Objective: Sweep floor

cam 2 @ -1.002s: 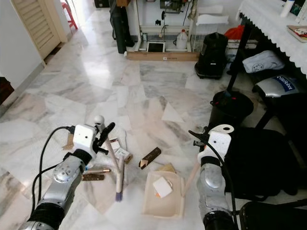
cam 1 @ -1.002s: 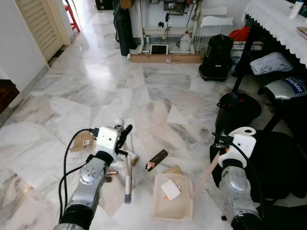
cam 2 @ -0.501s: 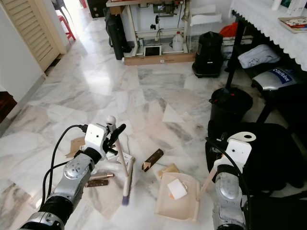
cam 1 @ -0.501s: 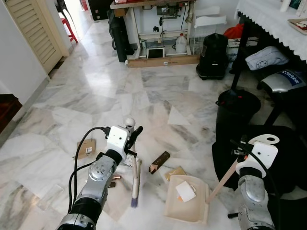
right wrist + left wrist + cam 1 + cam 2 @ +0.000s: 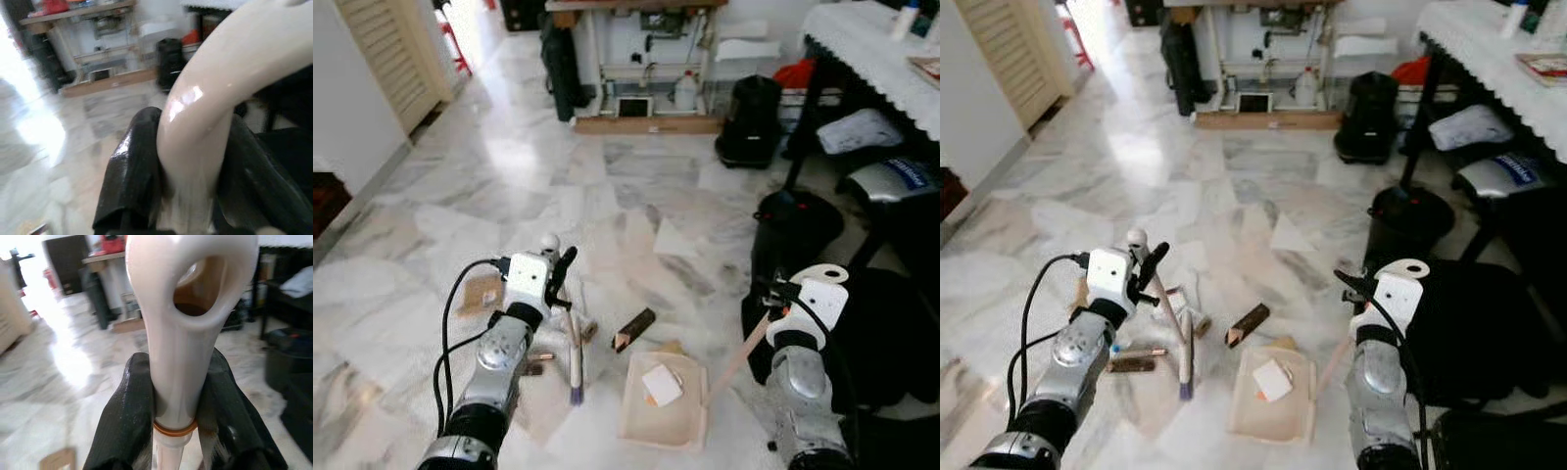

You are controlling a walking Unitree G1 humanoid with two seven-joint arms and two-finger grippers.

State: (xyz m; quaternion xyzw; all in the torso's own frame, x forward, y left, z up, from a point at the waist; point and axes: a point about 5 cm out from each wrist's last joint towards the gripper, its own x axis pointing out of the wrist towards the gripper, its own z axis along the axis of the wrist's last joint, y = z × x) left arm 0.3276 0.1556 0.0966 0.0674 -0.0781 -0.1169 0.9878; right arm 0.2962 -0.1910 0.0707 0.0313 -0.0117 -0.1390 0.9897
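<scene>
On the floor [image 5: 509,186], scraps [image 5: 633,329] remain; left end effector [image 5: 178,411] grips the brush [image 5: 574,357], right end effector [image 5: 190,181] clamps the part-filled dustpan [image 5: 668,423].

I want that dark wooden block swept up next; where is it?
The dark wooden block lies on the marble floor centre-frame, between the broom and the dustpan.

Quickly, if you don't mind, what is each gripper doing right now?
Left gripper: shut on the broom handle.
Right gripper: shut on the dustpan handle.
</scene>
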